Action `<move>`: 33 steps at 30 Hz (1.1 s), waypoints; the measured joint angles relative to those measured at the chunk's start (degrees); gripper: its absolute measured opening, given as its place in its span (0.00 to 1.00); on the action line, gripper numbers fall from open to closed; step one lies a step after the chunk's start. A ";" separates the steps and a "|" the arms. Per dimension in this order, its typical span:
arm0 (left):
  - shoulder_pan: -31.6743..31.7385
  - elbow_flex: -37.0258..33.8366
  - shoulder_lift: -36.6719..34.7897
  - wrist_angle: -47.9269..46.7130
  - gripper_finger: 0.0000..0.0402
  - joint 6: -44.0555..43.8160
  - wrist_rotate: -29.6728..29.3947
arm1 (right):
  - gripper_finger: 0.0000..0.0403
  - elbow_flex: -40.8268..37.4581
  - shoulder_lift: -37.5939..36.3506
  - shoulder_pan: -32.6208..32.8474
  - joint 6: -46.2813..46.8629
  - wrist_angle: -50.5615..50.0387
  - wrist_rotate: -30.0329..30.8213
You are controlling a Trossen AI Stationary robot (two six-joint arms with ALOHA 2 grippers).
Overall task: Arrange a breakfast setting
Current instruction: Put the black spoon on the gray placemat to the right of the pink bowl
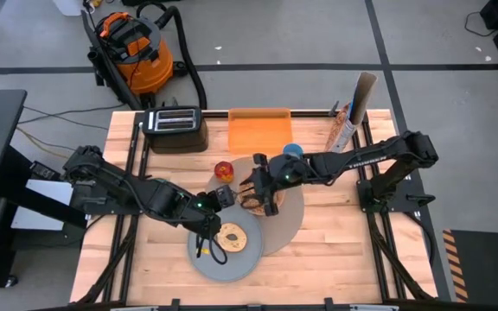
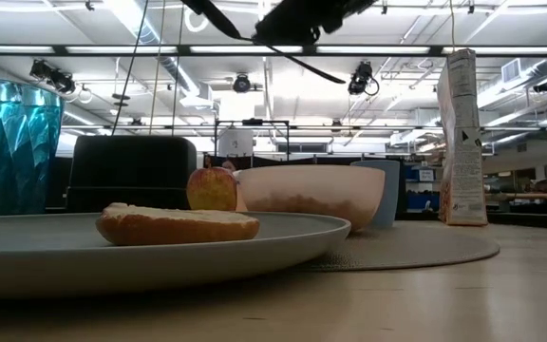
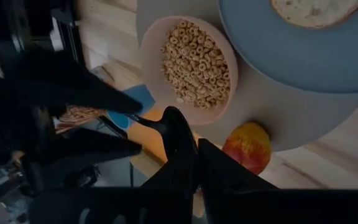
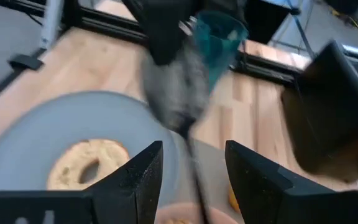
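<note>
1. Passing between arms: metal spoon [image 3: 174, 134], held in the air above the pink bowl [image 3: 194, 65], over the left part of the round mat [image 1: 290, 220].
2. Left end effector [image 1: 219, 197]: fingers pressed together, and by the look of the left wrist view clamped on the spoon at its bowl end.
3. Right end effector [image 4: 191, 165]: fingers stand apart on either side of the spoon's thin handle, with a gap on each side; no contact is visible.
4. Handling, spoon: judged light, rigid, smooth and slippery. A thin handle pinched at one end is likely to swivel. The best hold seems to be mid-handle, flat faces against the pads, with the far grip kept until the near one is firm.
5. Handling, bowl: filled with loose cereal rings, so it is likely to spill if nudged or tilted. The spoon hangs directly over it, and a drop would probably scatter the cereal.
6. Grey plate [image 1: 223, 263]: overlaps the mat's edge towards the front of the bench [image 1: 344, 250] and carries the bagel [image 1: 230, 238]. It is judged hard and breakable.
7. Apple [image 1: 223, 170]: sits just beside the mat on the toaster side. It is round, smooth and prone to rolling.
8. Light-blue cup [image 1: 292, 152]: stands at the mat's far edge.
</note>
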 joint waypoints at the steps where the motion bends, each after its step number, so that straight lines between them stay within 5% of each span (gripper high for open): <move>1: 0.00 0.02 0.00 -0.04 0.05 0.43 -0.29 | 0.45 0.00 0.00 -0.47 0.02 -0.55 -0.16; 8: 0.61 0.02 0.00 0.42 0.05 4.17 -1.36 | 0.38 0.00 0.07 -2.16 -0.56 -2.64 -5.23; 25: 1.03 0.02 0.00 0.98 0.05 2.91 -1.13 | 0.06 0.00 0.07 -2.01 -1.94 -2.80 -3.79; 33: 1.05 0.02 -0.02 2.31 0.14 0.89 -1.49 | 0.07 0.00 0.05 -2.02 -1.46 -3.49 -3.69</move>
